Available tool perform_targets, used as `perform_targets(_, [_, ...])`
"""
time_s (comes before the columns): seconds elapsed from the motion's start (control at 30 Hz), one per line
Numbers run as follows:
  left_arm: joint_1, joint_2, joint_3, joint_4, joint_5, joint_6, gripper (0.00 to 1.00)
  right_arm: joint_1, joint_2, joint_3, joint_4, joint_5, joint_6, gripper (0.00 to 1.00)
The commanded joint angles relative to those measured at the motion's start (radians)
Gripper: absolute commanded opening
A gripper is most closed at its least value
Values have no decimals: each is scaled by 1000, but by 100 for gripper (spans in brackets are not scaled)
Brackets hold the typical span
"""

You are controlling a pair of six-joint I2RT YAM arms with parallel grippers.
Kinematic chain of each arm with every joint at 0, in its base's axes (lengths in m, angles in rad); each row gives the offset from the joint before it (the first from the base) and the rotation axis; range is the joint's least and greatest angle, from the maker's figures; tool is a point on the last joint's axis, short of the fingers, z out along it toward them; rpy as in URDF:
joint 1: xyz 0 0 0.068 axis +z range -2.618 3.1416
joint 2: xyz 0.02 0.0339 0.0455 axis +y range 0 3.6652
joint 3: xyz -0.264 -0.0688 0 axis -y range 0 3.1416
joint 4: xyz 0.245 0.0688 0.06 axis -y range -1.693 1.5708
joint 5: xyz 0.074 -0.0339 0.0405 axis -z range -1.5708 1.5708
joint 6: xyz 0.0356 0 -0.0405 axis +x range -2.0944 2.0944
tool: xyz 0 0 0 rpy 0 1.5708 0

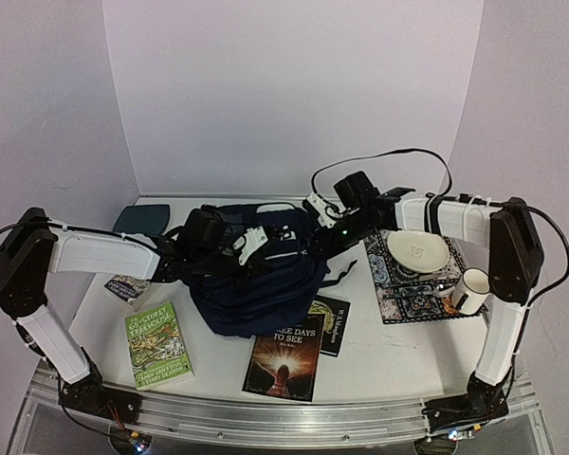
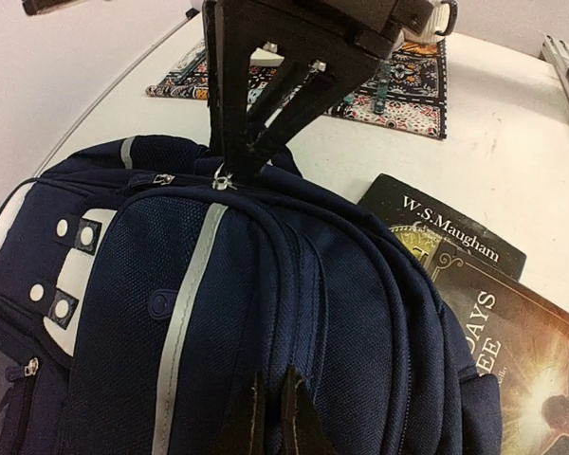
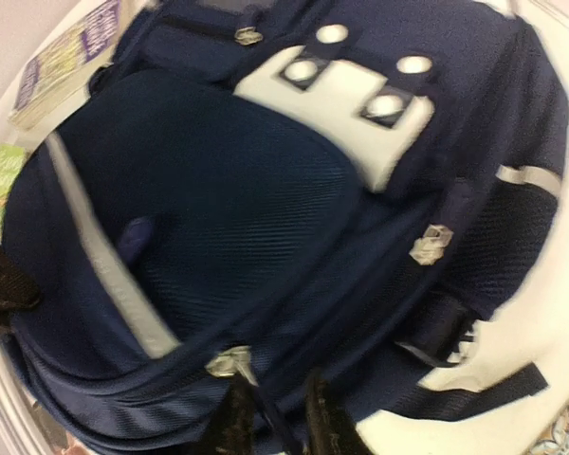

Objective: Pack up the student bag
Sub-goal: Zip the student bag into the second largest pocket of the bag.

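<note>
The student bag (image 1: 256,275), navy with grey-white stripes and white buckle patches, lies in the middle of the table. It fills the left wrist view (image 2: 266,313) and the right wrist view (image 3: 266,190). My left gripper (image 1: 249,245) (image 2: 271,422) is shut, pinching a fold of the bag's fabric beside a zip seam. My right gripper (image 1: 321,226) (image 3: 277,427) is at the bag's right side. Its fingers stand slightly apart, with a silver zip pull (image 3: 229,362) (image 2: 223,180) just beside one fingertip and a thin dark cord running between them.
A green book (image 1: 159,346), a dark "Days to See" book (image 1: 284,365) and a black book (image 1: 334,322) lie in front of the bag. Another book (image 1: 125,289) sits under the left arm. At back left is a teal pad (image 1: 142,220). At right, a patterned mat (image 1: 422,284) holds a plate (image 1: 417,251) and mug (image 1: 469,289).
</note>
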State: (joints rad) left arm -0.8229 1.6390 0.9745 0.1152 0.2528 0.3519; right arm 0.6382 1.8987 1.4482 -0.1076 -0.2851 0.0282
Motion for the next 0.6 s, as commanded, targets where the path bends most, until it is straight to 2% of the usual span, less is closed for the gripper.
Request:
perform_targets(0.0, [40,-43,47,19,11,-61,0,-49,-58,-27,-7,84,-19,37])
perform_targets(0.2, [94,-61,70,34,86,-122,0,-91,-101,-99,9,110,-19,53])
perform_targets(0.37, [132,-71,103,33,100,-186,0,-109,-70,-143,65,95,-19,55])
perform_targets(0.57, [170,-91,129,31,138,-252,0,-114,-9,-175,207,35,-61,56])
